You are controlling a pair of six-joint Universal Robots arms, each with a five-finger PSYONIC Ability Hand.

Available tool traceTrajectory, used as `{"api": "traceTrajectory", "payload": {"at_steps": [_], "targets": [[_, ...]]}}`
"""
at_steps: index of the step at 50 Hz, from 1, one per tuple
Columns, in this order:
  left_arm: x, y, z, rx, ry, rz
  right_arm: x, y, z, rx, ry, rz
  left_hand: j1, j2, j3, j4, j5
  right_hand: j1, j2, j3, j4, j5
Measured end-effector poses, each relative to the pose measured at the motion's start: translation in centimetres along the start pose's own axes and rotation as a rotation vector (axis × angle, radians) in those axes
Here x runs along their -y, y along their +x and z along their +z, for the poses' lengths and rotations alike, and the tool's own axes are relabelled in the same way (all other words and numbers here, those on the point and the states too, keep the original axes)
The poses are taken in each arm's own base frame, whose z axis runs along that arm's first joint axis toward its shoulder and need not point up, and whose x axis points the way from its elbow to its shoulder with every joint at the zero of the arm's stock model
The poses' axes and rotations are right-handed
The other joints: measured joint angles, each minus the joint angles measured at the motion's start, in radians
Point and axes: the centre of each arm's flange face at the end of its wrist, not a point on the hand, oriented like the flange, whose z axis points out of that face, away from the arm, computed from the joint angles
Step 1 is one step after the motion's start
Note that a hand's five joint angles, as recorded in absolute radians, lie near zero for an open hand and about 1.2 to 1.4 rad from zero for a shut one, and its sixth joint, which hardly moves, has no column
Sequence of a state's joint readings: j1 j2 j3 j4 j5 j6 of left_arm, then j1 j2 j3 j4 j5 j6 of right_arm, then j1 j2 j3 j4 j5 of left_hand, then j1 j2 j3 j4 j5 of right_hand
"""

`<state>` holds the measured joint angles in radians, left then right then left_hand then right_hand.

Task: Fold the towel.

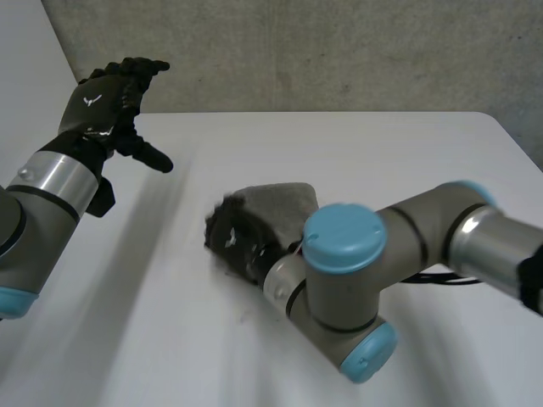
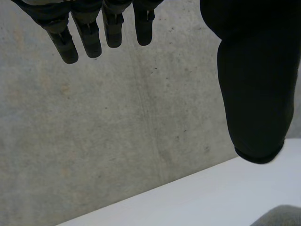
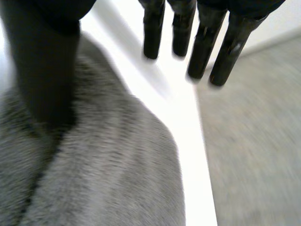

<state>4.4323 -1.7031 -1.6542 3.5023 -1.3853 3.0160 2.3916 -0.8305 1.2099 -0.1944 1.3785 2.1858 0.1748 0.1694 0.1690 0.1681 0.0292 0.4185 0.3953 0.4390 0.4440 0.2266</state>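
With the right hand (image 1: 229, 235) straight-fingered and holding nothing at the bunched towel (image 1: 284, 202) and the left hand (image 1: 102, 106) spread, empty, a one-handed pull may crumple it

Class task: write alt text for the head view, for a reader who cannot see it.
A small grey towel lies bunched in the middle of a white table, with the robot's right hand at its edge. The left hand is raised over the table's far left, open and holding nothing.

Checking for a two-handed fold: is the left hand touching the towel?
Apart. The head view shows the left hand raised aside, with bare table between it and the towel.
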Motion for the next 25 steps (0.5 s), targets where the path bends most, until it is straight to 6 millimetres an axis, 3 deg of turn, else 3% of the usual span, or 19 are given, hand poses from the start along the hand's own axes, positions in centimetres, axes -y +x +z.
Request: {"api": "traceTrajectory", "payload": {"at_steps": [2,6,12,16,20,25], "targets": [[-0.2,0.3,0.3,-0.007,-0.016,-0.034,0.1,2.9,-0.5,-0.101,-0.008,0.202,0.0,0.0,0.0,0.0,0.0,-0.156,-0.144,-0.18,-0.177,-0.165],[-1.3,1.1,0.9,-0.027,-0.06,-0.086,-0.7,7.7,-2.3,-0.25,-0.002,0.542,0.0,0.0,0.0,0.0,0.0,-0.182,-0.153,-0.2,-0.185,-0.166],[-4.0,3.0,1.4,-0.072,-0.149,-0.135,-3.8,11.7,-4.9,-0.343,-0.035,0.844,0.0,0.0,0.0,0.0,0.0,-0.184,-0.153,-0.2,-0.185,-0.166],[-6.5,5.0,1.4,-0.114,-0.222,-0.151,-6.0,11.8,-5.4,-0.321,-0.103,0.939,0.0,0.0,0.0,0.0,0.0,-0.184,-0.153,-0.2,-0.185,-0.166],[-9.6,6.9,1.1,-0.137,-0.297,-0.15,-8.1,10.6,-4.8,-0.274,-0.181,0.984,0.0,0.0,0.0,0.0,0.0,-0.184,-0.153,-0.2,-0.185,-0.166],[-13.1,7.6,0.8,-0.099,-0.379,-0.121,-10.0,8.8,-3.5,-0.225,-0.251,1.0,0.0,0.0,0.001,0.0,0.0,-0.184,-0.153,-0.2,-0.185,-0.166]]}}
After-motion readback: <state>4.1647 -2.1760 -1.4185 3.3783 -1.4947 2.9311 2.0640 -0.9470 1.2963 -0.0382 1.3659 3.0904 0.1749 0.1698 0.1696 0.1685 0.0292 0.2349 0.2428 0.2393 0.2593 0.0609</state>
